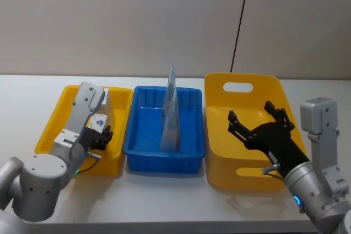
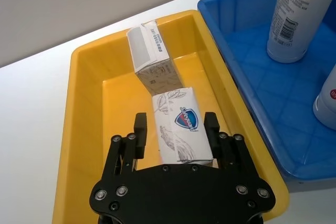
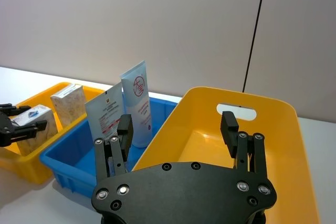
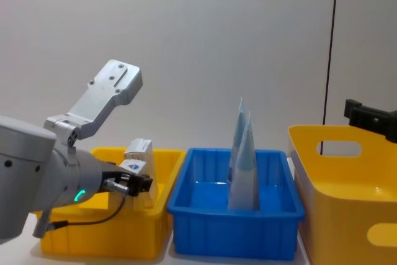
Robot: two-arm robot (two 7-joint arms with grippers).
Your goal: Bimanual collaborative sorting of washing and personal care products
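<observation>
While the left arm reaches down into the small yellow bin (image 2: 84,129) at the robot's left, the left gripper (image 2: 176,123) has its two black fingers (image 2: 140,129) closing in on the long sides of a block pack (image 2: 181,135), the whitish one with the leaf print and the blue oval logo facing up. From where I stand, that pack sits between the fingers over the bin's floor, towards the near end. Right behind it, towards the far wall, a second block pack (image 2: 149,56) stands on end, its barcode side turned up, and its lower end looks close to touching the first one.

In the middle, the blue bin (image 1: 164,163) sits just beside the small yellow one, and two pale-blue pouches (image 4: 245,166) stand upright inside it, one close behind the other, narrow ends up.

On the robot's right, the right gripper (image 3: 176,123) hovers above the large yellow bin (image 1: 236,176), the one with a handle slot in its far wall. Its fingers are spread wide apart with nothing between them, pointing about level and forward over the bin.

All three bins stand in a row on the white table (image 1: 164,204), their sides nearly meeting.
</observation>
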